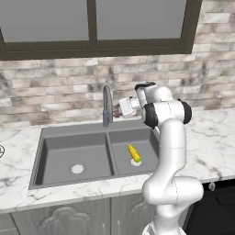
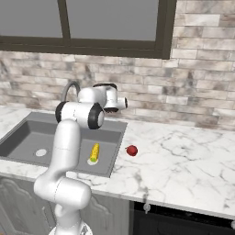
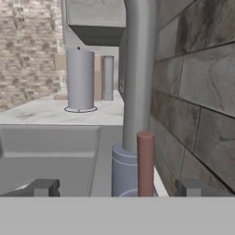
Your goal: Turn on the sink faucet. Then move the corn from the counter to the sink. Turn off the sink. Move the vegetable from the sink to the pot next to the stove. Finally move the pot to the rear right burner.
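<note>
I see a tall grey metal gooseneck faucet [image 1: 107,106] with a dull red-tipped lever [image 3: 145,161], standing behind a dark grey double-basin sink [image 1: 73,151] whose drains are pale. A small yellow corn cob [image 1: 134,153] with a greenish end lies in the right basin, and a small red round object [image 2: 132,150] sits on the white marble counter [image 2: 183,160] with grey veins. Behind them I make out a brick wall [image 2: 202,87] in mottled beige, grey and brown, under a dark brown window frame [image 1: 96,43].

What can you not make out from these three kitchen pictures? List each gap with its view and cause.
- Sink faucet water flow: no stream shows; cannot tell.
- Pot and stove: beyond the edges of both base views.
- Red-tipped lever position: hand view, base cut off by the bottom edge.
</note>
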